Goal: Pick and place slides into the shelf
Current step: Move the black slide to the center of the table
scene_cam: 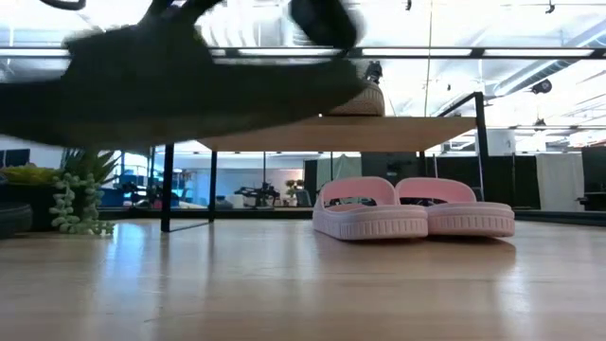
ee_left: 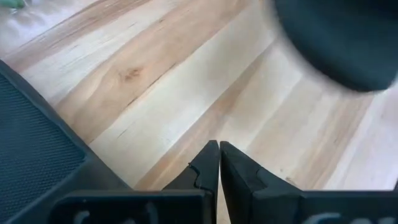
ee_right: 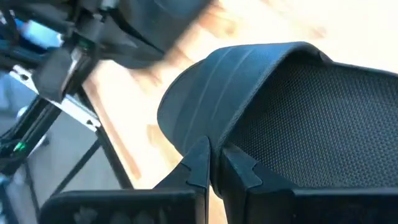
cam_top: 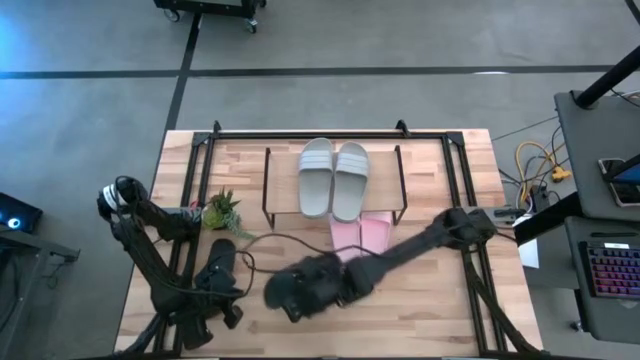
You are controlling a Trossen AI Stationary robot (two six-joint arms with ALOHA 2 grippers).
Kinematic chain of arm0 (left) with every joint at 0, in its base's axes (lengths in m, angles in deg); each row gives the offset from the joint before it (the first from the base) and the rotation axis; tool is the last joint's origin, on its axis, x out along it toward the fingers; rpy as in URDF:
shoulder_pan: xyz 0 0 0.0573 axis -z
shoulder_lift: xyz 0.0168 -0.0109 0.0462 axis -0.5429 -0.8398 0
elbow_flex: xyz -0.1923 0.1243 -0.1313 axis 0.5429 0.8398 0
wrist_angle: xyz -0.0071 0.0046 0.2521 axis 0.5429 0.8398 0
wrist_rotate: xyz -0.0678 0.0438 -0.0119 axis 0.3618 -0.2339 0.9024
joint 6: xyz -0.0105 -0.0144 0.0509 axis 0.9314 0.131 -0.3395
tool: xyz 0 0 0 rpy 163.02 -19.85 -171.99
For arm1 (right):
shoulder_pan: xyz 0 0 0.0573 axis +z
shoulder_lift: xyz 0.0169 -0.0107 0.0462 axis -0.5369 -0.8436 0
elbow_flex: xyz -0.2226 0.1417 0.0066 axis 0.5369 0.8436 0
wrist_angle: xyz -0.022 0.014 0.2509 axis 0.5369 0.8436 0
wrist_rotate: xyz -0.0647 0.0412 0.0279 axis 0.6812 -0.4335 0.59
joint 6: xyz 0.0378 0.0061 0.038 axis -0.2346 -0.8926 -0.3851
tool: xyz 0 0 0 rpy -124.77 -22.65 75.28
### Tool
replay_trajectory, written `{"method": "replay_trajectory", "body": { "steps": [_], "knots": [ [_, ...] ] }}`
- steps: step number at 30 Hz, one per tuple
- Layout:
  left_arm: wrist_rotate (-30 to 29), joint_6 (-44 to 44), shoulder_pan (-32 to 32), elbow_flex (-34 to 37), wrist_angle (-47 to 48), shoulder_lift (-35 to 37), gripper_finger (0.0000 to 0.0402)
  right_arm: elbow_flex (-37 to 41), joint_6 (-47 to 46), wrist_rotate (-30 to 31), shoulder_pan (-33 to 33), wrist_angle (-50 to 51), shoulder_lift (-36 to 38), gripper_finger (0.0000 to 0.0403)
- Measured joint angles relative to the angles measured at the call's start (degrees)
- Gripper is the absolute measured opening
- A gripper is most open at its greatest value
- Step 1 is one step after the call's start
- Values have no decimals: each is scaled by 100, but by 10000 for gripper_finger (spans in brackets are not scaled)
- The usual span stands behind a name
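Observation:
A black slide (cam_top: pixel 310 285) hangs above the table's near middle, with my right gripper (ee_right: pixel 214 155) shut on it. It shows blurred and lifted in the low view (scene_cam: pixel 189 85). My left gripper (ee_left: pixel 219 155) is shut and empty over bare wood at the near left (cam_top: pixel 228 312). Beside it a second black slide (cam_top: pixel 221 265) lies flat on the table. Two pale grey-green slides (cam_top: pixel 334 178) rest soles down on the shelf's top board (scene_cam: pixel 341 133). Two pink slides (scene_cam: pixel 412 210) stand side by side on the table under that board. My right gripper pinches the edge of the black slide's strap (ee_right: pixel 219 134), low on one side where the strap meets the sole. One finger lies on the strap's outer face, the other toward the textured footbed (ee_right: pixel 336 124). The fingers slant down from the table's right. The slide hangs clear of the table.
A small green potted plant (cam_top: pixel 222 212) stands left of the shelf, near the left arm. A thin black cable (cam_top: pixel 275 240) runs across the wood in front of the shelf. A black frame (cam_top: pixel 330 133) borders the table's far edge and sides.

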Motion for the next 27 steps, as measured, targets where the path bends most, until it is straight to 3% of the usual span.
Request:
{"method": "replay_trajectory", "body": {
  "steps": [6, 11, 13, 17, 27],
  "knots": [
    [-212, -46, 14, -104, -73, -178, 0, -162, -2304, 606, 616, 866, -5, 13],
    [-363, -445, 14, -170, -545, -372, 0, 275, -5218, 2350, 1199, 1403, -26, 13],
    [-361, -635, 14, -197, -720, -433, 0, 517, -6177, 2616, 1374, 1692, -26, 13],
    [-361, -904, 14, -246, -828, -480, 0, 923, -6168, 2216, 1438, 1465, -35, 13],
    [-355, -1082, 14, -254, -1165, -478, 0, 1832, -5978, 2261, 1356, 432, -9, 13]
  ]
}}
